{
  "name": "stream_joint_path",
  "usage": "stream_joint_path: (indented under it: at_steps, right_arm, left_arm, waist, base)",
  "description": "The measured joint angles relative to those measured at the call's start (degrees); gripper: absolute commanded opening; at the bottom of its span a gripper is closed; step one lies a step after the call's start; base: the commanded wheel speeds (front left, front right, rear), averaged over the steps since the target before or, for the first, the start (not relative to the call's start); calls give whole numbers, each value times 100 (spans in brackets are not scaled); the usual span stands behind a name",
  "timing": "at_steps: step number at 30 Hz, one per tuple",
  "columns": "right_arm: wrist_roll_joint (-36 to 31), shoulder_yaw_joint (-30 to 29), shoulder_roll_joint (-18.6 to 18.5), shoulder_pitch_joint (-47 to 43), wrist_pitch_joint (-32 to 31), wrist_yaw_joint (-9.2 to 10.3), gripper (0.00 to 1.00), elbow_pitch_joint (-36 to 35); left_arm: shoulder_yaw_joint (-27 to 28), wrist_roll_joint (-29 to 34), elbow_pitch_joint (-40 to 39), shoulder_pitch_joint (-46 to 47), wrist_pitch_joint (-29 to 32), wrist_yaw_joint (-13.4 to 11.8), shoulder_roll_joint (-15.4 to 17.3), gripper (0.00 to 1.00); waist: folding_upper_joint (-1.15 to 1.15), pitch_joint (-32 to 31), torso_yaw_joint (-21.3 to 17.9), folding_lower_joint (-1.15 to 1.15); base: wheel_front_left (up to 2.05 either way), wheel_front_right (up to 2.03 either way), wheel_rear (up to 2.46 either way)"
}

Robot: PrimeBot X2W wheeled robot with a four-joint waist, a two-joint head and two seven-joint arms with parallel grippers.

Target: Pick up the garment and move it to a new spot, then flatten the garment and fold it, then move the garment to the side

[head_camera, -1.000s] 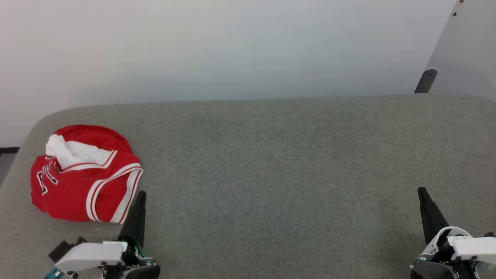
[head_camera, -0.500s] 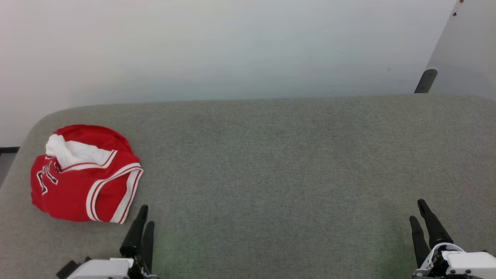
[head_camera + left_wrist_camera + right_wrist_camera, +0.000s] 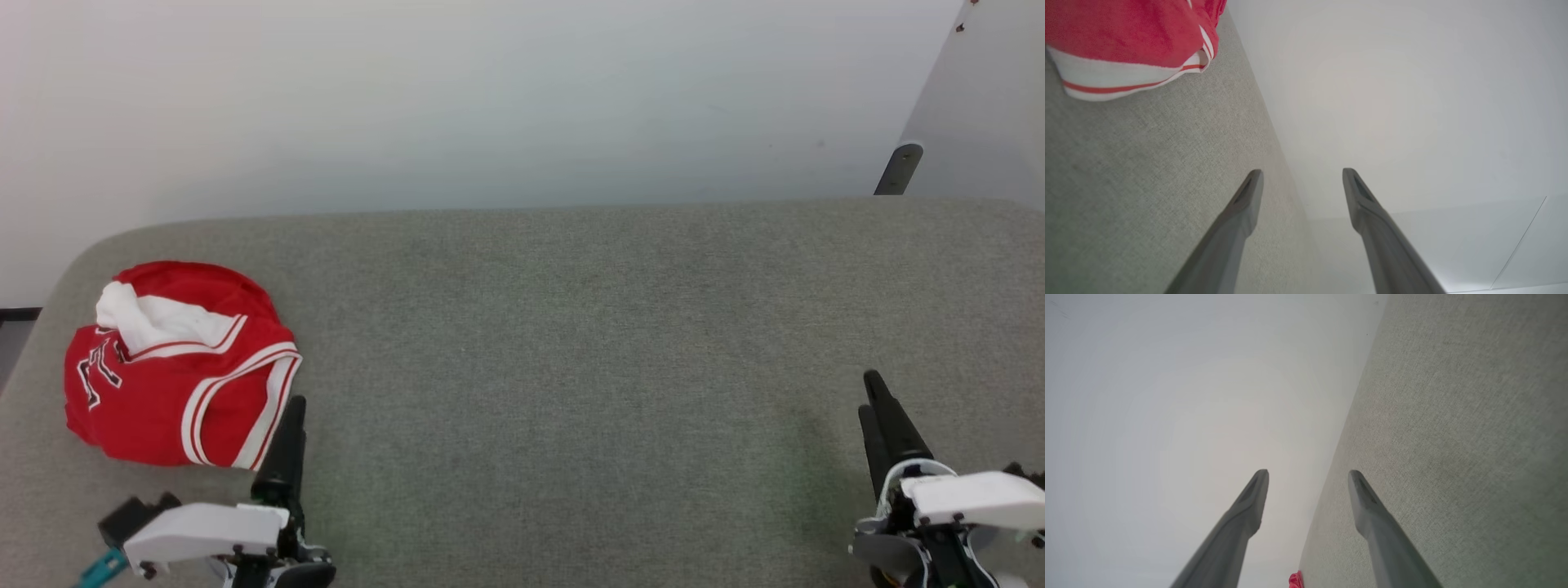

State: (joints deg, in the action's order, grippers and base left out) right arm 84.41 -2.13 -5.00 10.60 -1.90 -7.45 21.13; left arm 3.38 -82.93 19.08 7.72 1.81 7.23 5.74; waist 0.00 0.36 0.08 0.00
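The garment [image 3: 175, 367], a red shirt with white sleeve fabric and striped trim, lies crumpled at the far left of the grey cushioned surface [image 3: 571, 343]. My left gripper [image 3: 294, 404] hovers just right of the shirt's lower corner, not touching it. In the left wrist view the garment [image 3: 1126, 41] fills the upper left, and the left gripper [image 3: 1302, 175] stands open and empty. My right gripper [image 3: 869, 392] is at the lower right, far from the shirt. The right wrist view shows my right gripper [image 3: 1308, 475] open and empty, with a red speck of the garment [image 3: 1295, 580] at the bottom.
A pale wall [image 3: 490, 98] rises behind the surface. A dark post [image 3: 896, 170] stands at the back right beside a white panel [image 3: 988, 106]. The surface's rounded left corner [image 3: 73, 261] lies close to the shirt.
Both grippers have opened from shut. Both dipped toward the near edge half a second ago and have since come forward again; the right one now reaches a little further than before. The garment has not moved.
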Motion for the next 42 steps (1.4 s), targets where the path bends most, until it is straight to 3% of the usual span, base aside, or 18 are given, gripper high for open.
stream_joint_path:
  at_steps: [22, 42]
  right_arm:
    - [-2846, 286, -157, 588, 497, 0, 100, 355]
    - [-4724, 410, -234, 949, 840, 0, 100, 630]
  left_arm:
    - [-1, 2836, -98, 190, -489, -19, 162, 100]
    - [-244, 4610, -46, 293, -823, -143, 359, 100]
  waist:
    - [0, 7, -5, 0]
    - [0, -12, -28, 0]
  base:
    - [0, 0, 0]
    - [0, 0, 0]
